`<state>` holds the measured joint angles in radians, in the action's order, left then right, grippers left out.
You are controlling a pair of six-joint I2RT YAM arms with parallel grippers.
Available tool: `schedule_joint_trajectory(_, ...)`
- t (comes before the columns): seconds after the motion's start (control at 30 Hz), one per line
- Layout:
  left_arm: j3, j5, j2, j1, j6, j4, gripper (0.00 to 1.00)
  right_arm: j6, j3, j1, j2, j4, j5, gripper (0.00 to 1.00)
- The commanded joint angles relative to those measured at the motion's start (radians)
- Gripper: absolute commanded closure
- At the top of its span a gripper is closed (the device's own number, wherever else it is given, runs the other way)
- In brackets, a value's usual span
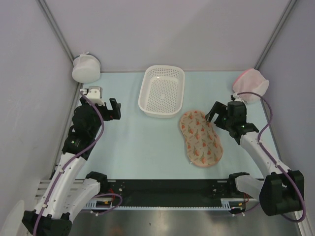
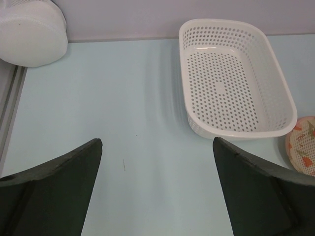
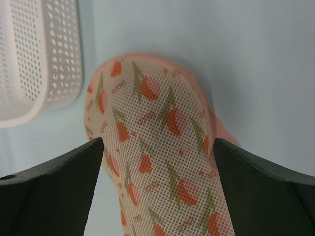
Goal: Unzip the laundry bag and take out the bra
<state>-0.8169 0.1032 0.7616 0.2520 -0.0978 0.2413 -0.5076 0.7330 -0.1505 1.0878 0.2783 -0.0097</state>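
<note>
In the top view, the laundry bag was seen lying flat on the pale table, right of centre, its far end just beside the near right corner of the white basket. The left gripper was held above the table left of the basket with its jaws spread and nothing between them. The right gripper was held just right of the far end of the laundry bag, likewise spread wide and holding nothing. A white mesh pouch was seen in the far left corner and a pink-and-white mesh pouch in the far right corner. In the left wrist view, the left gripper was shown wide open over bare table, with the basket ahead to the right, the white mesh pouch at the upper left, and an edge of the laundry bag at the right border. In the right wrist view, the right gripper was shown open above the laundry bag, whose pink edging and orange-red and green print filled the space between the fingers; whether contact was made could not be told. The basket was seen at the upper left.
</note>
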Motion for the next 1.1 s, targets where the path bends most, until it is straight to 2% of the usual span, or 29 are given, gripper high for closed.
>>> schedule_joint_trajectory(0.0, 0.002, -0.071, 0.002, -0.003, 0.030, -0.037, 0.01, -0.071, -0.036, -0.032, 0.026, 0.058, -0.067, 0.01)
schedule_joint_trajectory(0.23, -0.013, -0.121, 0.022, 0.019, 0.004, -0.019, 0.00, -0.160, -0.089, -0.188, 0.032, 0.150, -0.018, 0.00)
schedule_joint_trajectory(0.37, -0.011, -0.138, 0.013, 0.035, -0.045, -0.010, 0.00, -0.222, -0.110, -0.283, 0.043, 0.141, -0.012, 0.00)
schedule_joint_trajectory(0.6, 0.100, -0.169, -0.041, 0.088, -0.184, -0.016, 0.00, -0.284, -0.073, -0.460, 0.098, 0.113, 0.060, 0.00)
schedule_joint_trajectory(0.83, 0.199, -0.174, -0.019, 0.203, -0.284, -0.068, 0.04, -0.267, -0.035, -0.477, 0.219, 0.088, 0.129, 0.01)
schedule_joint_trajectory(1.07, 0.305, -0.235, 0.073, 0.371, -0.393, -0.236, 0.04, -0.166, 0.026, -0.477, 0.284, 0.038, 0.172, 0.18)
